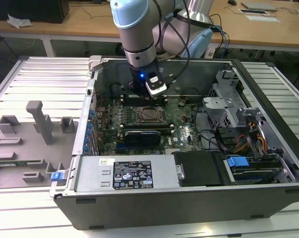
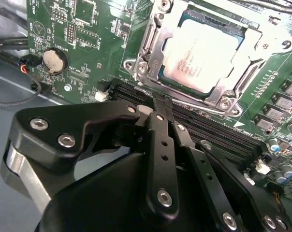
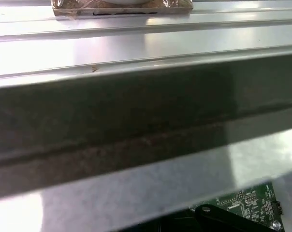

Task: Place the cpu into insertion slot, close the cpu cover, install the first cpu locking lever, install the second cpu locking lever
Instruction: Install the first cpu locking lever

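In the exterior view an open computer case [image 1: 189,198] is seen lying on a ribbed metal worktop [image 1: 35,74], and the arm is reached down into it from the upper middle of the frame. The gripper [image 2: 158,102] is held just above the green board [image 2: 88,29], over the long black memory slots [image 2: 223,135], in the upper part of the case. Its black fingers [image 2: 160,140] are pressed together at the tips and nothing is pinched between them. The cpu [image 2: 201,53] is already seated in the insertion slot [image 1: 139,114], near the middle of the exterior view, just beyond the fingertips and not touched by them. The cpu cover [image 2: 259,38] is laid flat over it, with the pale metal top shown through its window. The locking levers look lowered.
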Controlling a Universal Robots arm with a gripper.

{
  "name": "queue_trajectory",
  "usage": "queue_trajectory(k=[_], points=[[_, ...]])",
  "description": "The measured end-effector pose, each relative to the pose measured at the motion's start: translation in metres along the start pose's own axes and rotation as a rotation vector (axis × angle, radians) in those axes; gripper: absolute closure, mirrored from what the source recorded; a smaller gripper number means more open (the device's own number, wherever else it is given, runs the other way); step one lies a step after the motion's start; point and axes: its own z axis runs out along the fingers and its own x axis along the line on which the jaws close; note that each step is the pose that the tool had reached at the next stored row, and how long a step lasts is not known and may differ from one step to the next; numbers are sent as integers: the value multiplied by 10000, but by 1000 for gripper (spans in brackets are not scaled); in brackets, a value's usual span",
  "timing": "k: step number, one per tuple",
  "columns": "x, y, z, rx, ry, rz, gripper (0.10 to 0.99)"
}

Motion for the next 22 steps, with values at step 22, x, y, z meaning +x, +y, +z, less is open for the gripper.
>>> queue_trajectory(k=[22], points=[[1,0,6,247,-75,152,980]])
